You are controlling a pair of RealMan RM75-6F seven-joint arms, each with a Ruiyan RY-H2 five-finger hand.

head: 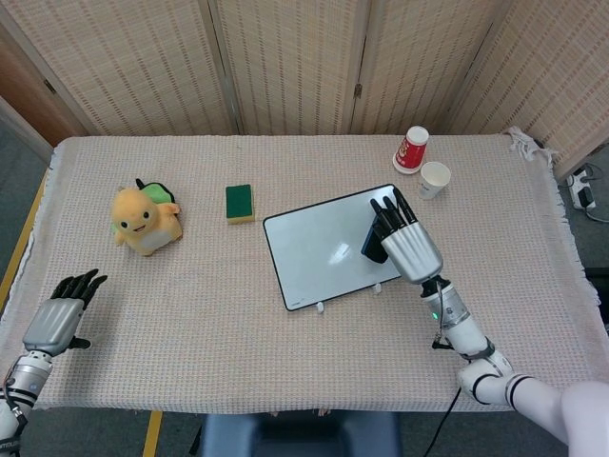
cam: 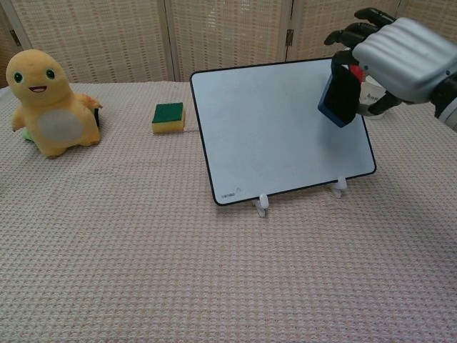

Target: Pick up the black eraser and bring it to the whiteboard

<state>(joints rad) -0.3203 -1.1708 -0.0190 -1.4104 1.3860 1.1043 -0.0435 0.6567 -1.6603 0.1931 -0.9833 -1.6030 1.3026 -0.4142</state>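
While the right hand (cam: 400, 57) is covering part of the black eraser (cam: 338, 96), most of the eraser is showing in the chest view, dark with a blue face turned to the whiteboard (cam: 278, 128). The hand is grasping it in front of the board's upper right area; whether it is touching the surface I cannot tell. In the head view the eraser (head: 373, 245) is appearing as a dark block under the fingers. The red cup (head: 412, 149) and white cup (head: 434, 179) are partly hiding behind this hand in the chest view. The left hand (head: 59, 319) is hovering released near the worktop's (head: 190, 314) left front edge, with bare cloth around it. The plush toy (head: 143, 219) is sitting well apart from the board, the sponge close beside the board.
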